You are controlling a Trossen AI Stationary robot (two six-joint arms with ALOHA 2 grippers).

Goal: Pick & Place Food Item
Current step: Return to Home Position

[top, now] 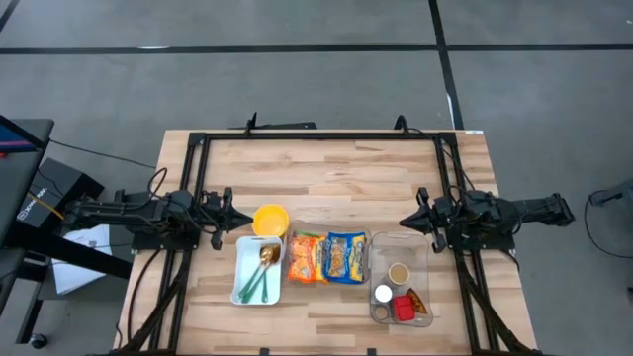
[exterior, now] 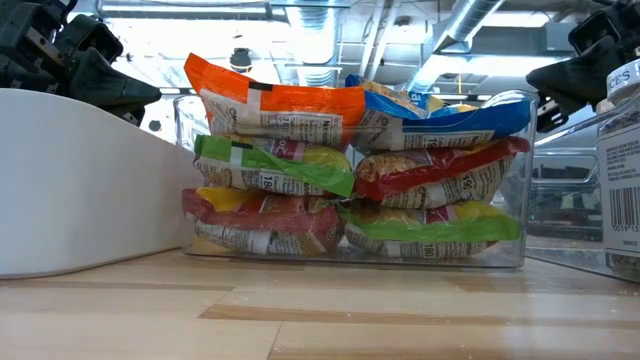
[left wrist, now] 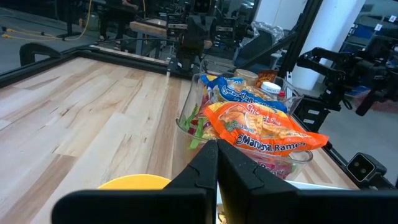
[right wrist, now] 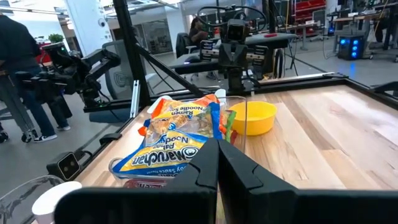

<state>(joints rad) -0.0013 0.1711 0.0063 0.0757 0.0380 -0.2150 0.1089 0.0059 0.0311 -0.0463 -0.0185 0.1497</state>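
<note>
Left gripper is hovering just in from the bench's left edge with its fingers pressed together on nothing. The arm is lying low and level, pointing inward. Right gripper is doing the mirror thing in from the right edge, fingers together too and gripping nothing, so the two are facing each other across the bench.

Just beside the left tips a yellow bowl is sitting. A white tray of utensils is lying next to it, toward the front edge.

The noodle packs are lying stacked in the left clear bin at the front middle. The orange pack on top is showing "Maruchan Ramen", and the blue pack beside it is reading "Maruchan" and "Ramen Noodle".

The right clear bin is sitting beside that one, toward the right edge. It's holding the gold-capped seasoning bottle upright, with a white-capped bottle near it.
</note>
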